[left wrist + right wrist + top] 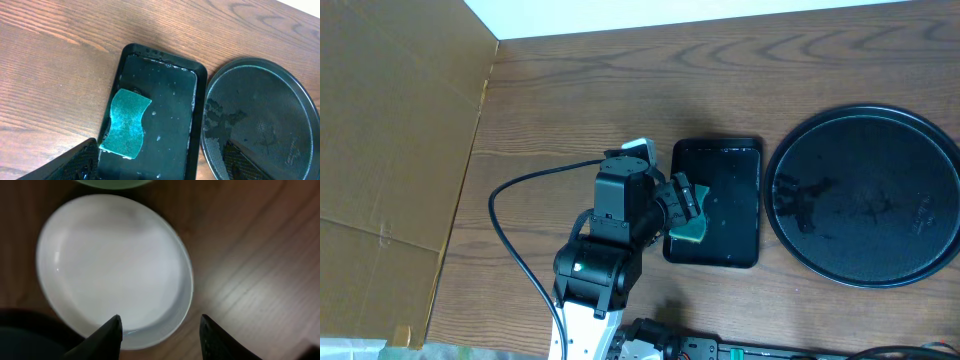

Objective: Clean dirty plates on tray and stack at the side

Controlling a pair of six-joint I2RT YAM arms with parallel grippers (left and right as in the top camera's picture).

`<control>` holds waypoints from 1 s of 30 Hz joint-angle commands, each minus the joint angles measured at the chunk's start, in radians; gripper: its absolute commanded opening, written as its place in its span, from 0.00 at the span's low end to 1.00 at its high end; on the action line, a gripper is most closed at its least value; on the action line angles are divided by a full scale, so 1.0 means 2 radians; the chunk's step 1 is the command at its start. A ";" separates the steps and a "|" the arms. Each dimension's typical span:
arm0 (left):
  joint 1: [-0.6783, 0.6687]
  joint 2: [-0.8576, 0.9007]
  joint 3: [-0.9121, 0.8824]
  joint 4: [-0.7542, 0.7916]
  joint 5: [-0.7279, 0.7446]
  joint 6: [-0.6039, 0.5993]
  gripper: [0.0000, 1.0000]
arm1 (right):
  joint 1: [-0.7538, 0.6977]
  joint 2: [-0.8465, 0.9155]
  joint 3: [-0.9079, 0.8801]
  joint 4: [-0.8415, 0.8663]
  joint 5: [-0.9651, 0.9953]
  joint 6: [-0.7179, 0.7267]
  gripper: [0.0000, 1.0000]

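Note:
The large round black tray (865,197) lies at the right, wet and with no plates on it; it also shows in the left wrist view (260,120). My left gripper (686,203) is open above the small rectangular black tray's left part, over a teal sponge (126,123) that lies loose on it; the fingers (160,167) do not touch the sponge. My right gripper (160,322) is open and empty, hovering over the near rim of a white plate (110,260) on the wooden table. The plate looks plain white, with no smear showing. Of the other plates, only a pale green rim is in view.
The rectangular black tray (735,255) sits just left of the round tray, wet inside (170,145). A cardboard sheet (390,130) covers the table's left side. A pale green rim (112,183) lies beyond the plate. A dark edge (20,330) is at its near left.

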 commanded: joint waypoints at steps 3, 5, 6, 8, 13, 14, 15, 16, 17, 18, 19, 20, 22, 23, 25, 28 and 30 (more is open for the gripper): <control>0.002 0.002 0.011 0.000 -0.003 0.001 0.80 | -0.003 -0.058 0.003 0.017 -0.096 -0.027 0.48; 0.002 0.002 0.011 0.000 -0.003 0.001 0.80 | -0.003 -0.072 0.003 0.024 -0.105 -0.027 0.48; 0.002 0.002 0.011 0.000 -0.003 0.001 0.80 | -0.003 -0.076 0.003 0.027 -0.102 -0.027 0.47; 0.002 0.002 0.011 0.000 -0.003 0.001 0.80 | -0.003 -0.079 0.003 0.039 -0.075 -0.018 0.45; 0.002 0.002 0.011 0.000 -0.003 0.001 0.80 | -0.003 -0.050 0.002 0.052 0.074 0.024 0.51; 0.002 0.002 0.011 0.000 -0.003 0.001 0.80 | -0.003 -0.039 0.002 0.055 0.094 0.029 0.52; 0.002 0.002 0.011 0.000 -0.002 0.001 0.80 | -0.003 -0.027 0.002 0.061 0.108 0.034 0.53; 0.002 0.002 0.011 0.000 -0.002 0.001 0.80 | -0.005 -0.012 0.002 0.072 0.113 0.035 0.55; 0.002 0.002 0.011 0.000 -0.003 0.001 0.80 | -0.007 0.001 0.002 0.085 0.113 0.035 0.55; 0.002 0.002 0.011 0.000 -0.003 0.001 0.80 | -0.009 0.013 0.002 0.097 0.113 0.034 0.56; 0.002 0.002 0.011 0.000 -0.003 0.001 0.80 | -0.012 0.024 0.002 0.106 0.113 0.032 0.57; 0.002 0.002 0.011 0.000 -0.003 0.001 0.80 | -0.016 0.034 0.002 0.114 0.113 0.029 0.58; 0.002 0.002 0.011 0.000 -0.002 0.001 0.80 | -0.027 0.054 0.002 0.131 0.113 0.029 0.60; 0.002 0.002 0.011 0.000 -0.003 0.001 0.80 | -0.032 0.061 0.002 0.139 0.112 0.029 0.60; 0.002 0.002 0.011 0.000 -0.003 0.001 0.80 | -0.042 0.075 0.002 0.157 0.102 0.029 0.62; 0.002 0.002 0.011 0.000 -0.003 0.001 0.80 | -0.054 0.092 0.002 0.182 0.090 0.030 0.64; 0.002 0.002 0.011 0.000 -0.002 0.001 0.80 | -0.059 0.101 0.002 0.194 0.090 0.030 0.64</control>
